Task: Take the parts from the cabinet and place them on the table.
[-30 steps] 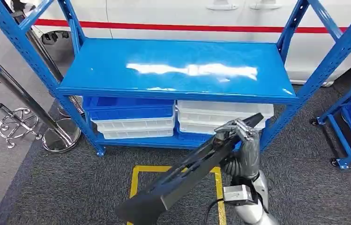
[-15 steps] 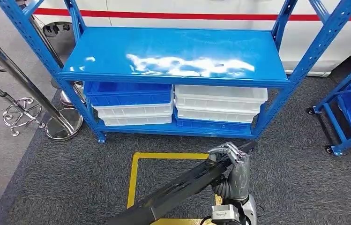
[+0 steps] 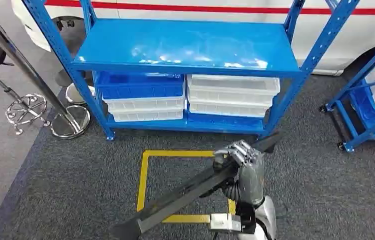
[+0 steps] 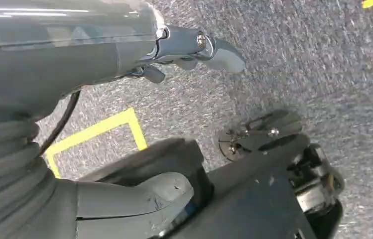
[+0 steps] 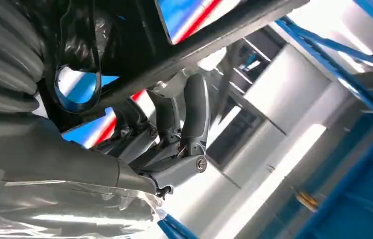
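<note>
Over grey carpet (image 3: pixel 75 190), right robot hand (image 3: pixel 243 157) grips long black part (image 3: pixel 190 190).

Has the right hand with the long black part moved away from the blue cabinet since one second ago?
Yes. The right hand held the long black part overlapping the blue cabinet bins; now it sits below the cabinet over the carpet. The whole view shifted, so the robot likely stepped back.

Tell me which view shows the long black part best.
The head view: the black part runs whole along its length, slanting over the carpet, gripped near its upper end by the right hand. The right wrist view shows a short dark stretch of it across that hand's fingers. The left wrist view shows a dark stretch of it beside the left thumb.
</note>
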Tool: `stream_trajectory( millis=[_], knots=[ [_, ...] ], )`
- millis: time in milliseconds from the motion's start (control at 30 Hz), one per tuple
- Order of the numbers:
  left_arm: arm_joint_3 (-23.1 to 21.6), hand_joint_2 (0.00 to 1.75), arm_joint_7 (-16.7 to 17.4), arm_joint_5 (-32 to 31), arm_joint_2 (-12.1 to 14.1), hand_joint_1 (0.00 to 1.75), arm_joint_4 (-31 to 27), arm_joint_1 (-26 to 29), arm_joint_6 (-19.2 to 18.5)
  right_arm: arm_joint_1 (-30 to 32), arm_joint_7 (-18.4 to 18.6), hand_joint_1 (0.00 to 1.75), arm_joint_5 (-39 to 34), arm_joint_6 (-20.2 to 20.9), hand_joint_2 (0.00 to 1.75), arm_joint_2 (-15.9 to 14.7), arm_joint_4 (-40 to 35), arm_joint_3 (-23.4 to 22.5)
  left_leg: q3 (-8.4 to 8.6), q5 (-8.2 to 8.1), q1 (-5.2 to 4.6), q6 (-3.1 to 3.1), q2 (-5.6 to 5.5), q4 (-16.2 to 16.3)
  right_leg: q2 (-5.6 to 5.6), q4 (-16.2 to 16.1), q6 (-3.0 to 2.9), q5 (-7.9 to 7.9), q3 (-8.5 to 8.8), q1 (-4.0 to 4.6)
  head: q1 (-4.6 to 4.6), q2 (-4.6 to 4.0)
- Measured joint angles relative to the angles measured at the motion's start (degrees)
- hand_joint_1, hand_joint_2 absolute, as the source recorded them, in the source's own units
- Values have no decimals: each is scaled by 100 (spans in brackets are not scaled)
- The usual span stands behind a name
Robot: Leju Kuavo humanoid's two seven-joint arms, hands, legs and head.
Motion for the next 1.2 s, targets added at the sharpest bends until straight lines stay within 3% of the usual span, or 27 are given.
stream_trajectory(
  millis=[67,100,167,200,233,267,300,333,400,467,567,600,633,667,733,767,800,833,900,933,967,1000,1067,1100,1133,1167,1200],
  knots=[
    [0,175,9,-50,-28,0,0,0,-42,-159,118,175,212,-22,175,0,35,98,-11,113,11,-63,-11,-52,-4,-41,-49,80,-39,24,0,0],
    [0,175,9,-65,-28,0,0,9,-52,-238,172,175,307,-28,175,4,85,159,-83,70,11,-87,-41,-31,-33,-127,-120,170,-61,-68,2,0],
    [-2,175,-2,-103,-46,0,0,7,-61,-384,249,175,395,-37,175,7,172,279,-228,-494,26,-162,-71,398,-43,-133,-223,293,-209,-61,-2,-2],
    [-2,175,-20,-105,-59,0,0,14,-15,-420,269,175,419,-55,175,7,208,343,-350,-857,47,-193,-71,899,-50,-120,-226,348,-291,-56,-4,-2],
    [0,175,-26,-107,-85,0,0,12,35,-433,297,175,424,-70,175,7,247,391,-454,-1099,55,-220,-71,1354,-68,-114,-223,405,-367,-52,-4,0],
    [0,175,-28,-111,-109,0,0,11,61,-448,301,175,426,-74,175,9,282,428,-502,-1165,59,-239,-70,1674,-81,-99,-219,459,-448,-53,-2,-2],
    [-2,175,-33,-111,-131,0,0,10,70,-465,304,175,426,-74,175,7,310,474,-437,-1037,71,-250,-70,1772,-89,-68,-206,502,-537,-59,-4,0],
    [-2,175,-35,-111,-142,0,-2,9,79,-478,304,175,426,-76,175,7,330,498,-259,-827,82,-255,-68,1606,-93,-37,-191,533,-614,-63,-2,0],
    [-2,175,-35,-111,-157,0,0,19,81,-507,304,175,428,-79,175,7,363,538,381,-491,94,-237,-70,724,-85,41,-154,573,-723,-71,-4,0],
    [-2,175,-39,-114,-199,0,0,19,81,-541,304,175,428,-87,175,9,380,559,864,-675,59,-182,-104,-81,-87,107,-84,622,-809,-48,-2,-2],
    [-4,175,-63,-155,-234,0,0,19,81,-581,312,175,426,-92,175,9,404,631,819,-659,33,-113,-105,-105,-88,68,34,777,-848,-66,-2,-2],
    [-2,175,-66,-168,-249,0,0,31,81,-583,323,175,413,-90,175,5,422,640,735,-568,78,-30,-81,-184,-73,63,76,805,-878,-33,2,0],
    [-2,175,-68,-173,-258,0,0,7,83,-590,350,175,400,-87,175,2,437,642,714,-491,84,30,-47,-189,-46,150,95,588,-958,-58,0,0],
    [-4,175,-68,-179,-271,0,0,-1,98,-603,369,175,395,-83,175,0,452,662,632,-439,79,89,-42,-184,-35,412,97,255,-1040,-64,11,0],
    [-4,175,-68,-201,-280,0,0,-17,107,-632,413,175,369,-68,175,-2,489,703,459,-336,51,116,-33,-133,-31,1303,120,-387,-1262,-66,9,-2],
    [-2,175,-68,-219,-282,0,0,-18,109,-660,413,175,354,-27,175,-2,509,736,362,-281,39,119,-26,-102,-30,1705,126,-513,-1342,-65,9,-2],
    [-4,175,-66,-223,-282,0,0,-19,109,-696,413,175,328,13,175,-2,524,769,263,-236,30,115,-19,-65,-30,1894,125,-439,-1332,-66,9,-2],
    [-4,175,-66,-223,-282,0,0,-22,109,-733,415,175,299,33,175,0,533,809,166,-191,25,112,-14,-24,-30,1851,118,-245,-1218,-65,7,0],
    [-2,175,-68,-227,-291,0,0,-34,114,-842,417,175,266,57,175,2,538,902,-27,-100,15,91,-18,61,-30,1165,69,168,-644,-63,9,-2],
    [-2,175,-66,-234,-299,0,0,-43,114,-920,415,175,242,96,175,11,538,954,-85,-57,16,73,-24,104,-25,662,24,127,-271,-55,6,-2],
    [-4,175,-66,-249,-310,0,0,-45,114,-999,411,175,197,133,175,30,538,1014,-138,-22,-17,34,-33,130,-24,210,1,-91,-10,-7,9,-2],
    [-4,175,-55,-271,-315,0,0,-42,114,-1073,404,175,140,146,175,61,535,1086,-143,41,-7,-5,-26,114,-21,75,-18,-149,46,-7,2,0],
    [-4,175,-17,-315,-317,0,0,-50,114,-1240,435,175,78,184,175,125,535,1222,-157,176,16,-71,-13,60,-9,96,-73,-49,-49,29,2,-2],
    [-7,175,2,-356,-319,0,2,-31,109,-1326,511,175,28,212,175,166,535,1315,-193,230,-18,-115,-22,40,-14,49,-124,50,-100,-19,7,0],
    [-7,175,20,-367,-317,0,0,-38,107,-1449,570,175,-13,223,175,201,538,1425,-259,24,20,-150,-53,119,-53,39,-176,139,-191,-43,2,-2],
    [-9,175,35,-372,-317,0,0,-50,107,-1533,610,175,-29,229,175,234,535,1518,-332,-315,22,-167,-54,315,-44,40,-240,213,-281,-46,0,0],
    [-9,175,35,-378,-317,0,0,-43,103,-1597,625,175,-35,227,175,264,533,1599,-419,-727,39,-198,-54,670,-50,40,-253,289,-375,-44,0,0]
  ],
)
